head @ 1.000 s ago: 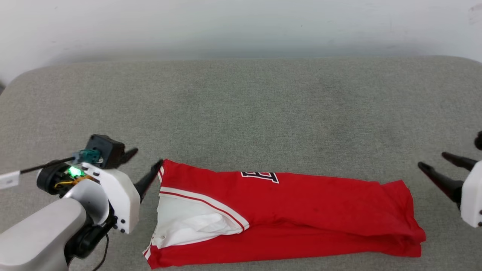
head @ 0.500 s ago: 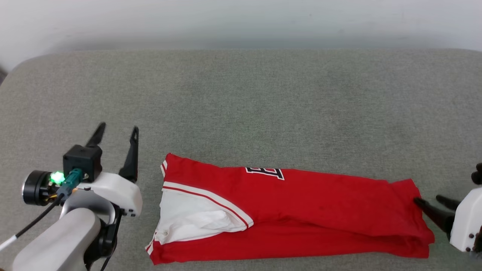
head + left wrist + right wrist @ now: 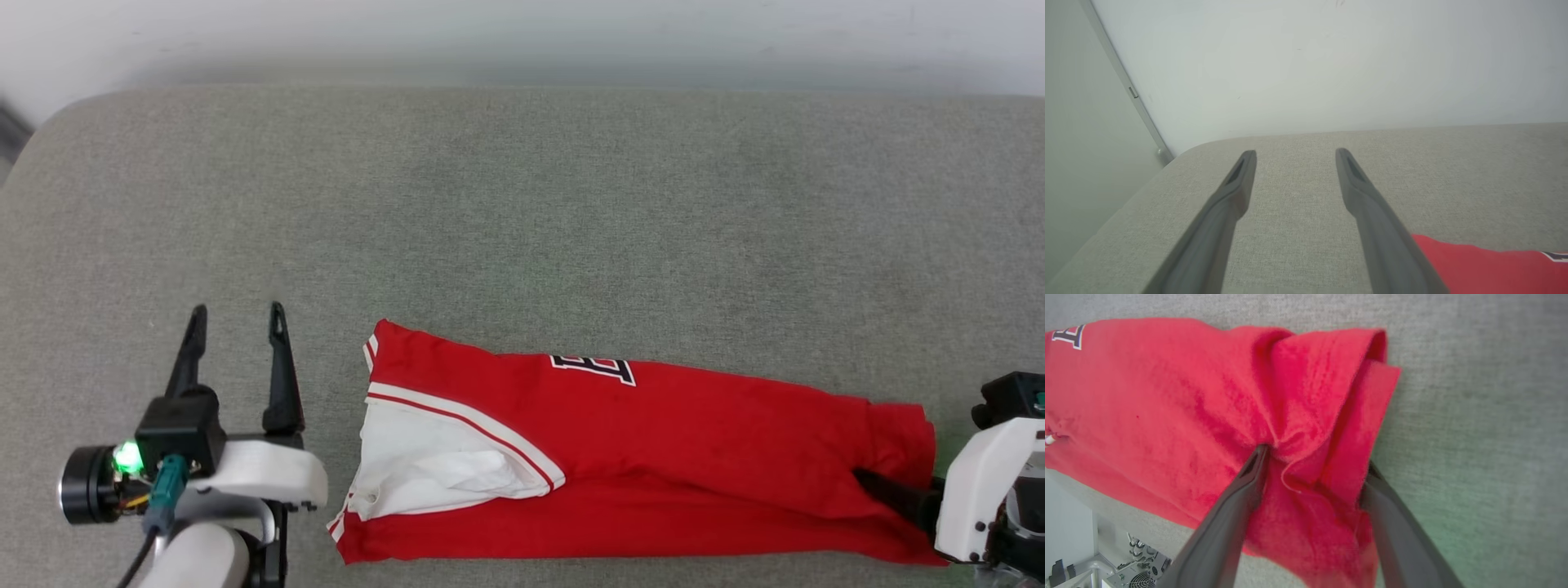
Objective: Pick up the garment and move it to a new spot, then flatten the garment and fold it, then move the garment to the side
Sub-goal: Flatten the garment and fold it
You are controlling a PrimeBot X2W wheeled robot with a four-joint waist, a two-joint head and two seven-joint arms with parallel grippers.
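The red garment [image 3: 653,457] lies folded into a long strip along the near edge of the grey cushion, with a white sleeve [image 3: 433,465] at its left end and part of a block letter [image 3: 594,368] on top. My right gripper [image 3: 878,490] is open around the strip's right end. In the right wrist view the right gripper [image 3: 1314,457] has bunched red cloth [image 3: 1167,396] between its fingers, one finger on top and the other at the hem edge. My left gripper [image 3: 237,309] stands open and empty, left of the collar end. In the left wrist view, that gripper [image 3: 1294,153] has a corner of the garment [image 3: 1474,265] beside it.
The grey upholstered surface [image 3: 522,229] stretches wide behind the garment, up to a white wall [image 3: 522,33]. Its left corner is rounded [image 3: 49,122]. Past the near edge, the right wrist view shows floor and a piece of equipment [image 3: 1133,571].
The camera has shifted. My right gripper has moved in from the right onto the garment's right end, bunching it. My left gripper has swung off the collar corner to point toward the wall.
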